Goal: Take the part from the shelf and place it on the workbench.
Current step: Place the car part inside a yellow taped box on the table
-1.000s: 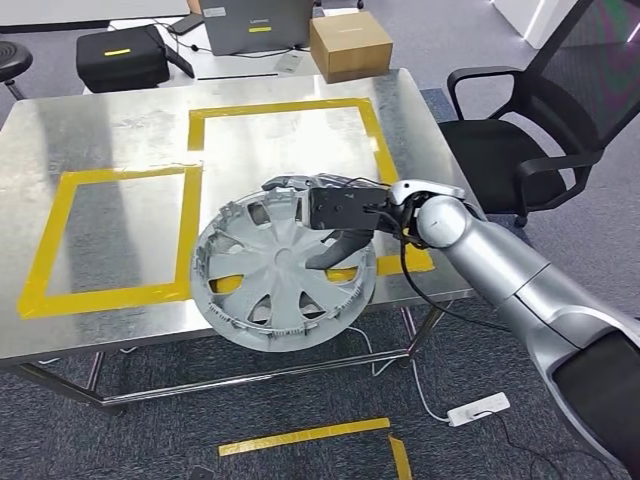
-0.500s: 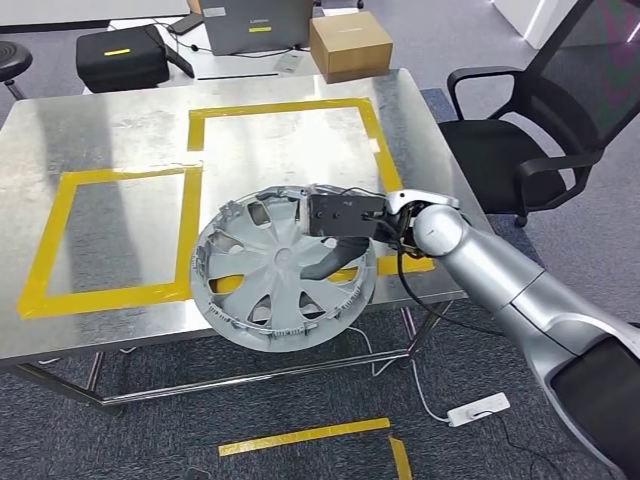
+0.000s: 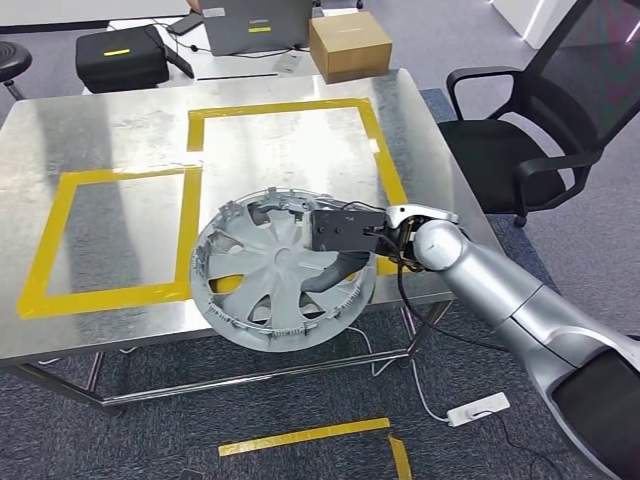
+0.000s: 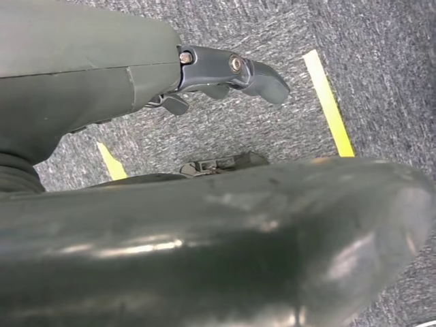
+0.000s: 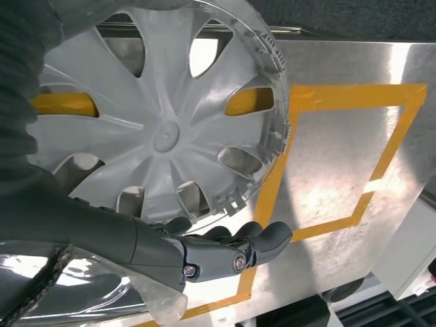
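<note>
A silver-grey hubcap (image 3: pixel 256 270) lies on the steel workbench (image 3: pixel 113 130), over the near side of a yellow taped square (image 3: pixel 287 108). Its lower part hangs out past the bench's front edge. My right hand (image 3: pixel 340 235) is open at the hubcap's right rim, thumb inside the dish. The right wrist view has the hubcap (image 5: pixel 164 136) close up, with the dark fingers (image 5: pixel 257 242) lying just outside the rim over the workbench (image 5: pixel 334 157). My left hand (image 4: pixel 226 68) hangs above grey carpet, fingers stretched out and holding nothing.
A black office chair (image 3: pixel 528 140) stands right of the bench. Behind the bench are a cardboard box (image 3: pixel 351 45), a laptop (image 3: pixel 256 25) and a black case (image 3: pixel 121 58). A white power strip (image 3: pixel 479 408) and yellow tape (image 3: pixel 306 436) lie on the floor.
My right hand and forearm have sunk lower and nearer to me along the hubcap's right rim. The hubcap has hardly shifted.
</note>
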